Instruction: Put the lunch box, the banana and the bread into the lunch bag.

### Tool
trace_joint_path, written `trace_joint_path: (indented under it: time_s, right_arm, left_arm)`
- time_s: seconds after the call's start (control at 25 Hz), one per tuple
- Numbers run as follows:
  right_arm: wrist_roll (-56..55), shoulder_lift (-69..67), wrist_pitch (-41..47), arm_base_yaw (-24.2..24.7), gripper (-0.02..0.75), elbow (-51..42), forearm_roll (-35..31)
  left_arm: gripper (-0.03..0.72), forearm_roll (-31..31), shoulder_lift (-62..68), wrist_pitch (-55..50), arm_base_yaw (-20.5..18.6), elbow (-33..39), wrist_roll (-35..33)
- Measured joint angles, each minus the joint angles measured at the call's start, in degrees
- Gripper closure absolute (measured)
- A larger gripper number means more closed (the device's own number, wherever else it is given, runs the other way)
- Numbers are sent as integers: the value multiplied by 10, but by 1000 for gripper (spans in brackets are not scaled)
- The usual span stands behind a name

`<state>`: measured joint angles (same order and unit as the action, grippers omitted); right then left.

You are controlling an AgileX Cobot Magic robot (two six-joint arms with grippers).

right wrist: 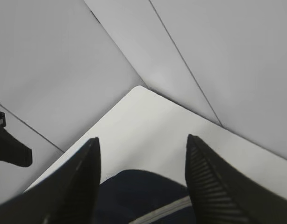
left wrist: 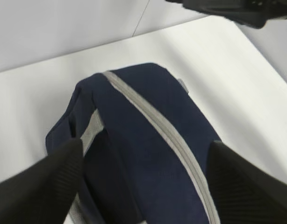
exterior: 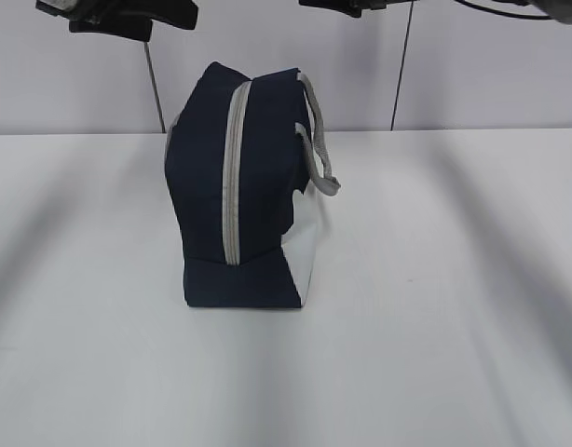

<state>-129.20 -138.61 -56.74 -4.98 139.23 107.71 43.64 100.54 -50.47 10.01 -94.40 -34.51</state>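
The lunch bag [exterior: 239,186] stands zipped shut mid-table, nearer the far edge, no food visible, so packing looks finished, while the left gripper [left wrist: 143,186] and right gripper [right wrist: 141,182] hover above, fingers apart and empty.

We see the left hand [left wrist: 143,186] as two matte black fingers [left wrist: 38,191] with a fine woven texture. The right hand [right wrist: 142,182] matches — black, tapering fingers [right wrist: 206,179], the inner faces ridged crosswise.
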Motion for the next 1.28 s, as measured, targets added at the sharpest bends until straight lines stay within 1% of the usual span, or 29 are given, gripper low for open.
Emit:
trace_joint_path:
  time_s: [0.12,0.28,0.48,0.64,0.76,0.88,1.12,1.28]
  right_arm:
    - [7,69,0,0,312,-102,0]
    - [31,164,20,0,313,-244,0]
    - [74,296,121,-2,313,-424,0]
    - [118,397,228,-13,313,-553,-2]
    - [141,467,289,-21,313,-652,-5]
    - [156,528,336,-33,313,-739,-7]
    - [173,653,420,-91,313,-878,-14]
    - [180,708,436,-130,313,-941,-17]
  left_arm:
    - [149,-57,-16,-44,0,0,56]
    - [149,-126,-33,-113,0,0,113]
    - [174,-171,-49,-187,0,0,155]
    - [209,-188,-73,-201,0,19,173]
    - [216,-194,-111,-197,0,73,178]
    - [218,-194,-172,-177,0,156,179]
    - [220,-197,-320,-137,0,305,179]
    - [220,-205,-442,-134,0,383,179]
